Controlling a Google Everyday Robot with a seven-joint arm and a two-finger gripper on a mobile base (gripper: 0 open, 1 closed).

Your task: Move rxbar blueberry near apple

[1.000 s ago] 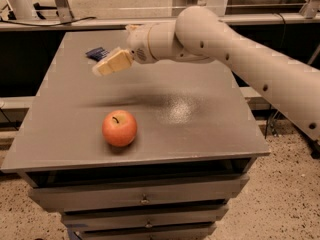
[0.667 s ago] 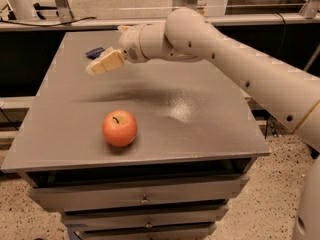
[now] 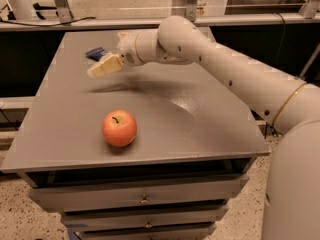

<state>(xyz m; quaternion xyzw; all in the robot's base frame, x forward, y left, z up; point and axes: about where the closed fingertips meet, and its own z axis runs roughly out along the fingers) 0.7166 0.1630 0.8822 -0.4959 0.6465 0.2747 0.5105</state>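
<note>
The rxbar blueberry (image 3: 95, 53), a small dark blue bar, lies flat near the far left corner of the grey table (image 3: 210, 134). The red-orange apple (image 3: 119, 128) stands near the front of the table, left of centre, well apart from the bar. My gripper (image 3: 102, 67), cream-coloured, reaches in from the right and hovers just in front of and to the right of the bar, partly covering its near edge. The gripper holds nothing that I can see.
My white arm (image 3: 225, 69) crosses the right half of the table from the lower right. Drawers (image 3: 145, 200) sit under the table top. A metal rail (image 3: 240, 20) and a frame run behind the far edge. Speckled floor lies on both sides.
My gripper has moved left and slightly down, closer to the bar. The apple and the bar have not moved.
</note>
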